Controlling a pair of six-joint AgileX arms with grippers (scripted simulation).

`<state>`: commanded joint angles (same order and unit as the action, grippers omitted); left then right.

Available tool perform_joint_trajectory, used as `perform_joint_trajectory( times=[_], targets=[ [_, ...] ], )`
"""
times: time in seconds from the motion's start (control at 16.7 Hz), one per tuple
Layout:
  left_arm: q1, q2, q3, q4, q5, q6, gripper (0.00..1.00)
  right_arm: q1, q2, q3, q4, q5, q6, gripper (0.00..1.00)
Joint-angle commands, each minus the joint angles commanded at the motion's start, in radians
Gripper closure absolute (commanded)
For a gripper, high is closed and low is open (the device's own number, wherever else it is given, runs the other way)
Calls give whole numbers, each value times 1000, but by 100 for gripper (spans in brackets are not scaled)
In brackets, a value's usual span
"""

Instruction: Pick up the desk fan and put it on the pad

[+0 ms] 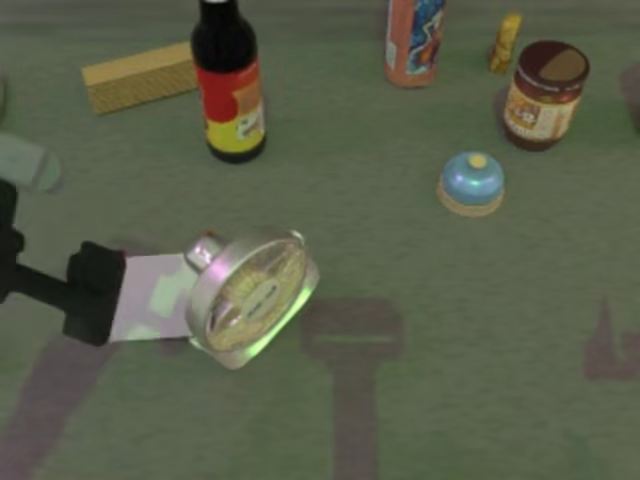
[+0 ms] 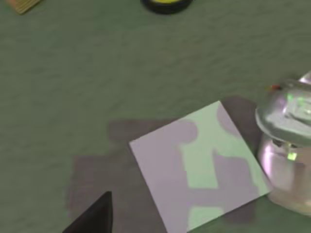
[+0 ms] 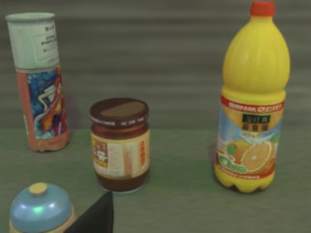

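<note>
The desk fan [image 1: 255,300], a silver-rimmed disc with a yellowish grille and a green glowing edge, stands tilted at the right end of the pad [image 1: 150,295]. The left wrist view shows its shiny body [image 2: 286,141] beside the pad's corner. The pad [image 2: 194,165] is a pale square sheet lying flat with shadows across it. My left gripper [image 1: 112,293] is over the pad's left end, apart from the fan, open and holding nothing. One of its dark fingers [image 2: 95,216] shows in the left wrist view. My right arm is out of the top view; one dark finger [image 3: 95,216] shows in its wrist view, holding nothing.
A tan block [image 1: 140,75] and a dark sauce bottle [image 1: 230,90] stand at the back left. A printed can [image 1: 415,40], a small yellow figure [image 1: 505,42] and a brown jar [image 1: 545,95] stand at the back right. The blue bell [image 1: 471,183] is in front of them. An orange juice bottle [image 3: 252,102] stands near the jar.
</note>
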<state>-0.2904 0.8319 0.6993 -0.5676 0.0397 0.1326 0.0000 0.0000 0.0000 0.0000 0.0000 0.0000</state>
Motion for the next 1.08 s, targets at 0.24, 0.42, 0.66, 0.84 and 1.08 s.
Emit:
perform_joint_trajectory(
  times=[0.24,0.42,0.66,0.84,1.08],
  targets=[
    [-113,357,274,-226,14,52,0,0,0,0,0,0,0,0],
    [-181,561,444,-357,24,82,0,0,0,0,0,0,0,0],
    [-236,706,589,-455,33,106,0,0,0,0,0,0,0,0],
    [-243,723,611,-468,34,109,0,0,0,0,0,0,0,0],
    [-240,722,605,-462,34,109,0,0,0,0,0,0,0,0]
  ],
)
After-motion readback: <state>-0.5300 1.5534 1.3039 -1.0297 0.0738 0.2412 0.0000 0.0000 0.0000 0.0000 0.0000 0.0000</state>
